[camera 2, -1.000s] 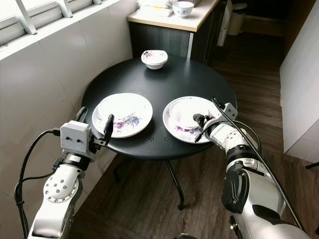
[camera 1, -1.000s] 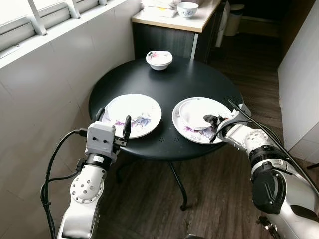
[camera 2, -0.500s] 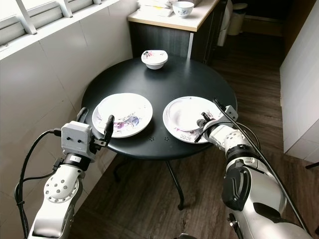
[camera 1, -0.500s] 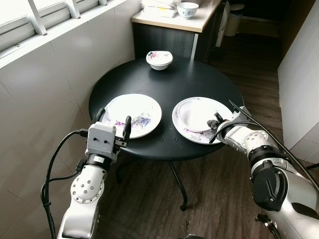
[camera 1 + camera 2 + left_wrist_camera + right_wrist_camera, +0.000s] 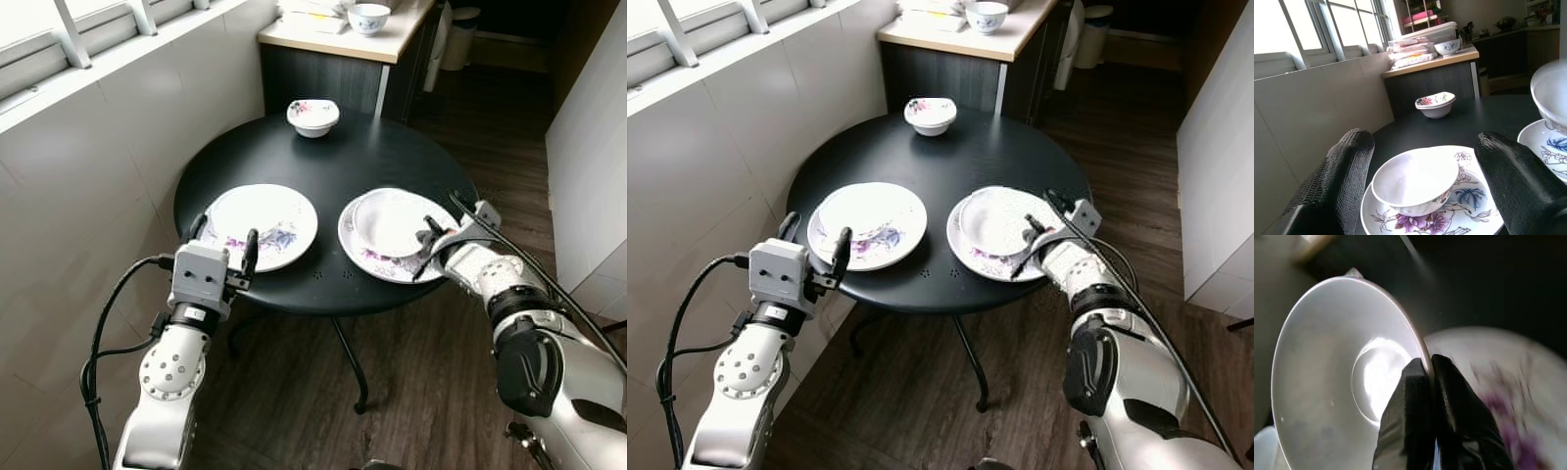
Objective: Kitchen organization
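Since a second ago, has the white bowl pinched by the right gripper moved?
Yes. The white bowl, held at its rim by the right gripper, has tilted up off the floral plate beneath it.

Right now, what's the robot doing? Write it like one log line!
right gripper: shut on bowl rim, tilting it above right plate | left gripper: open, before left plate

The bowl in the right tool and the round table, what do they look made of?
The bowl, pinched at its rim by the right tool, looks like glazed white ceramic or melamine: glossy highlights. The table looks like matte black painted metal, with small holes punched near its edge.
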`<state>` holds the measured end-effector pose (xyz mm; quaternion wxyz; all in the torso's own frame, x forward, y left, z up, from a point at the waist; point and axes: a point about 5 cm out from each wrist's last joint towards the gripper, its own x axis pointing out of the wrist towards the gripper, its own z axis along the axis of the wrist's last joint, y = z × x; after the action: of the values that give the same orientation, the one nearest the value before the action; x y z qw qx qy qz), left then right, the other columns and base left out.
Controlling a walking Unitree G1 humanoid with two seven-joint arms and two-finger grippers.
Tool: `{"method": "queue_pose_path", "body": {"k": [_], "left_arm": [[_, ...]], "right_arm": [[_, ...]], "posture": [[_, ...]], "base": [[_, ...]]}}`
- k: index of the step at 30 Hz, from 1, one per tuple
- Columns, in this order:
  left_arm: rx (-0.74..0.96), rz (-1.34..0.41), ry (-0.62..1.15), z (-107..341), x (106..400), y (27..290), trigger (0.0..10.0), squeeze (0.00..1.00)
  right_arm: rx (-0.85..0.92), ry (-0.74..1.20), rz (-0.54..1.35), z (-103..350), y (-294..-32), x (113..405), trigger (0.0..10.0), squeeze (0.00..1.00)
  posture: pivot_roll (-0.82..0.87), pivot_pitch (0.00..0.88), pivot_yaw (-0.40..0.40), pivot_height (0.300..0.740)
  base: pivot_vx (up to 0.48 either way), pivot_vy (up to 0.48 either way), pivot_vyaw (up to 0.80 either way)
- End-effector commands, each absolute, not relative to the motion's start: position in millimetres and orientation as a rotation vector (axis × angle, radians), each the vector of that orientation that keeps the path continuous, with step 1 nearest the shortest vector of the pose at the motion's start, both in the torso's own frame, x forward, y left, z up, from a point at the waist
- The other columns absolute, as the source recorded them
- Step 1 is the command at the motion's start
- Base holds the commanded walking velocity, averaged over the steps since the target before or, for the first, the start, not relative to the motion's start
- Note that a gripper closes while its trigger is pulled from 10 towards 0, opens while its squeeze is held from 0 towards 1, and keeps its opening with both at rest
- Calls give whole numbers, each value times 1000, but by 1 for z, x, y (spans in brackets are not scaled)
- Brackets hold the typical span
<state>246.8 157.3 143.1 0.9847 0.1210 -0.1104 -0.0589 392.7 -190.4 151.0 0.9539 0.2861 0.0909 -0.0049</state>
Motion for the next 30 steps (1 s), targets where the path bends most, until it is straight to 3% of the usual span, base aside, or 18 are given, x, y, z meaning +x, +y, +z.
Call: {"method": "queue_pose_path", "body": {"k": [1, 6, 16, 22, 30], "left_arm": [[252, -111, -204, 141, 248, 159, 10000, 0], [253, -112, -203, 141, 249, 159, 10000, 0], [262, -100, -206, 142, 250, 162, 10000, 0], [256, -97, -202, 142, 250, 163, 10000, 0], [258, -95, -200, 142, 250, 163, 10000, 0]], "right_arm": [[499, 61, 35, 173, -189, 396, 0, 0], [285, -162, 125, 200, -170, 384, 0, 0], [-5, -365, 384, 208, -116, 342, 0, 0], [20, -351, 553, 200, -95, 325, 0, 0], [5, -339, 591, 196, -93, 318, 0, 0]], "posture": [[-2, 0, -25, 740], [0, 0, -24, 740], [5, 0, -25, 740], [1, 1, -26, 740], [1, 1, -26, 740]], "base": [[0, 0, 0], [0, 0, 90], [0, 0, 800], [0, 0, 800], [0, 0, 800]]}}
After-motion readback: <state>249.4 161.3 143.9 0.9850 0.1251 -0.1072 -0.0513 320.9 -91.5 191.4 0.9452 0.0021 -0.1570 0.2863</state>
